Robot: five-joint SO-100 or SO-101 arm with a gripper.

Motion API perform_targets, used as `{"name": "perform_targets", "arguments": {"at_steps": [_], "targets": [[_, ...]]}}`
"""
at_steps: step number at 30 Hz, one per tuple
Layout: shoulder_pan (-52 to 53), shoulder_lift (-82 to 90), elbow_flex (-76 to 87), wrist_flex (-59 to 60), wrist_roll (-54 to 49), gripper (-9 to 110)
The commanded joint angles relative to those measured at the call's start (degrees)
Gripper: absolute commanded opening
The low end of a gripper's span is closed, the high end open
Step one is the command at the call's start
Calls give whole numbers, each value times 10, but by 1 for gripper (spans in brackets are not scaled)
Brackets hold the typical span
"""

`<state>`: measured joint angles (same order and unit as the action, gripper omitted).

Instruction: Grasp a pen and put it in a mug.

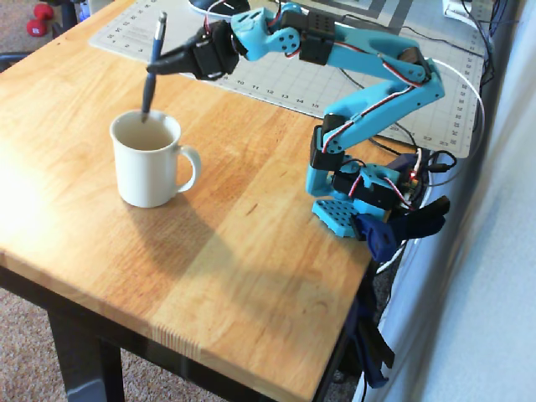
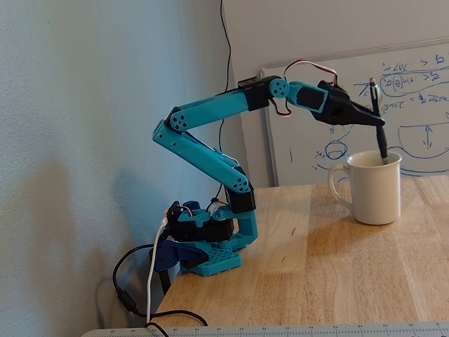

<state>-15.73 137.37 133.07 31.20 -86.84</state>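
Note:
The cream-white mug (image 1: 149, 163) stands upright on the wooden table, handle toward the right in the overhead view; it also shows in the fixed view (image 2: 375, 186). My gripper (image 1: 157, 66) is shut on the blue pen (image 1: 154, 65) near its middle and holds it almost upright above the mug. The pen's lower end reaches just past the mug's rim into the opening. In the fixed view the gripper (image 2: 377, 121) holds the pen (image 2: 379, 119) over the mug's far side, lower end hidden inside.
The arm's base (image 1: 356, 205) is clamped at the table's right edge in the overhead view. A grey cutting mat (image 1: 335, 84) lies at the back. A whiteboard (image 2: 414, 105) leans behind the mug. Cables (image 2: 151, 281) hang off the table.

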Motion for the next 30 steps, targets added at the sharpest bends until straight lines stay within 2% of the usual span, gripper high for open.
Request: {"name": "perform_targets", "arguments": {"at_steps": [1,8,15,25,30], "targets": [[-8,24,-56,40,-33,0],[-8,2,-25,110,-30,0],[-10,5,7,107,-38,1],[-15,27,4,106,-30,25],[-15,74,4,106,-10,29]]}}
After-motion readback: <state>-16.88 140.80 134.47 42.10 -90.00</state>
